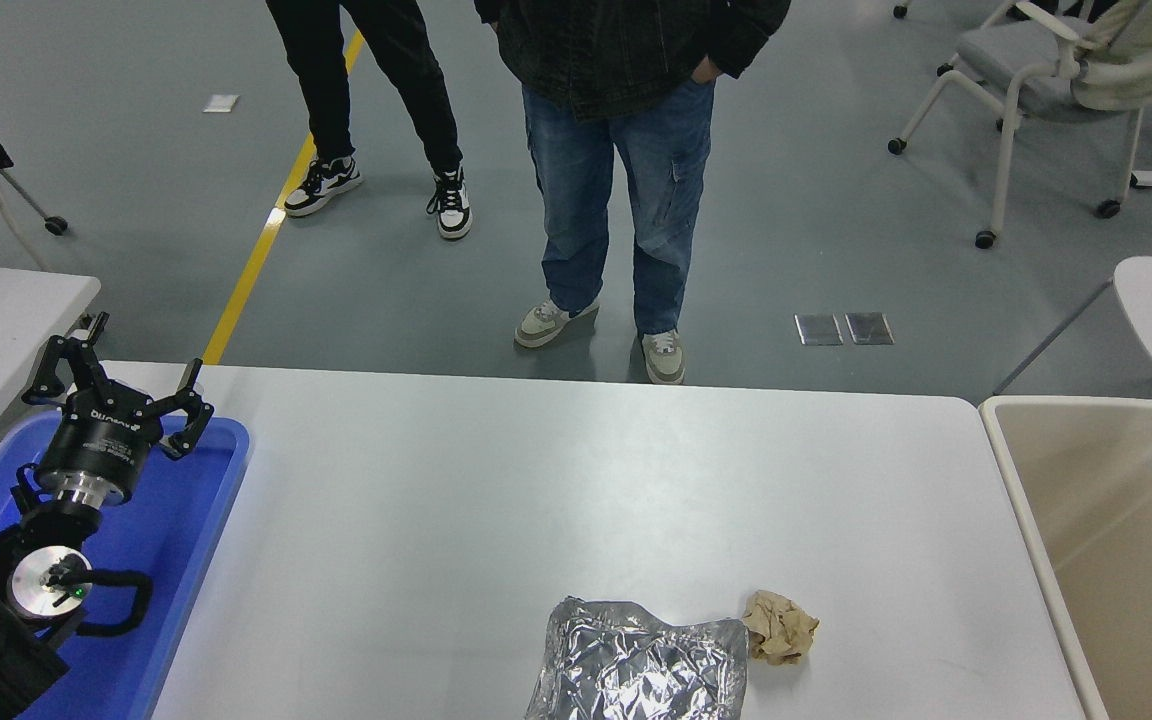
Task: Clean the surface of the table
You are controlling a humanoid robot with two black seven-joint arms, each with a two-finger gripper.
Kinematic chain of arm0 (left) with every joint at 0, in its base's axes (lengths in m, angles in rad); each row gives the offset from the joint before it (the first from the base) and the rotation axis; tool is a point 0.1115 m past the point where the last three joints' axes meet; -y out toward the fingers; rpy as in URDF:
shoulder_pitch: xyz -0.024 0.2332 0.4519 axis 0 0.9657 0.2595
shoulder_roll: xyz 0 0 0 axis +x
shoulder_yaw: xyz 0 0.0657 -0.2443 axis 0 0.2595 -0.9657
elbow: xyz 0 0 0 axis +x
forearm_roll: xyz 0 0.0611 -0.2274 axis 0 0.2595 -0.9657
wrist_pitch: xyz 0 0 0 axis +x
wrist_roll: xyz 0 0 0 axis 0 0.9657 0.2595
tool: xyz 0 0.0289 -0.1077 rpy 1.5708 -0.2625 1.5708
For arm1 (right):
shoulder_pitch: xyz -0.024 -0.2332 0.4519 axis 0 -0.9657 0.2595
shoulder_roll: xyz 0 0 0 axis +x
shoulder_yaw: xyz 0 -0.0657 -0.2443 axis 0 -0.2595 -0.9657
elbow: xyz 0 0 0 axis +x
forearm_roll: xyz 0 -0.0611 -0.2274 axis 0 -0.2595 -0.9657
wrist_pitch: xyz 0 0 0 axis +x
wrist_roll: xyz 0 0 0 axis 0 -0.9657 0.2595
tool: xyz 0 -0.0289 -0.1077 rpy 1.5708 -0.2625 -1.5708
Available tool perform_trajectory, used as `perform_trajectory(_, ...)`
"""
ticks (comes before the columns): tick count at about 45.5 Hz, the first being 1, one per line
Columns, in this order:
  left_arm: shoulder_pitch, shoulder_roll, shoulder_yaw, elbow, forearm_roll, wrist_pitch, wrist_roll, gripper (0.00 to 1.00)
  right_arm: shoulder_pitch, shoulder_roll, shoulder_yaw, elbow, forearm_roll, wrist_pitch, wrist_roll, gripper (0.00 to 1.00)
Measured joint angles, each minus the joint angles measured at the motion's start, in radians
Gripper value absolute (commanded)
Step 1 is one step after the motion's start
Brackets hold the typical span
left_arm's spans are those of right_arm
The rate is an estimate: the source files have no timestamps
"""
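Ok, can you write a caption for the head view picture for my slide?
Crumpled foil and a paper wad wait on the table surface; left tool parked over a blue tray.

white table surface, blue tray, silver crinkled foil, tan crumpled paper, beige bin.

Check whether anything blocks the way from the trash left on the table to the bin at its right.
Nothing visible does. The crumpled silver foil and brown paper wad lie near the front edge of the white table surface; bare tabletop runs from them to the beige bin.
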Motion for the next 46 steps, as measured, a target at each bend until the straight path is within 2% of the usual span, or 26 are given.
perform_trajectory(13,0.000,0.000,0.000,0.000,0.000,0.000,0.000,1.00,-0.092,0.034,0.011,0.001,0.020,-0.044,0.001,0.00)
perform_trajectory(40,0.001,0.000,0.000,0.000,0.000,0.000,0.000,1.00,-0.170,0.067,0.015,0.001,0.027,-0.090,0.001,0.00)
perform_trajectory(41,0.001,0.000,0.000,0.000,0.000,0.000,0.000,1.00,-0.171,0.067,0.015,0.001,0.027,-0.091,0.001,0.02)
perform_trajectory(44,0.001,0.000,0.000,0.000,0.000,0.000,0.000,1.00,-0.174,0.069,0.017,0.001,0.028,-0.093,0.000,0.23)
perform_trajectory(46,0.001,0.000,0.000,0.000,0.000,0.000,0.000,1.00,-0.175,0.070,0.018,0.002,0.028,-0.094,0.000,0.27)
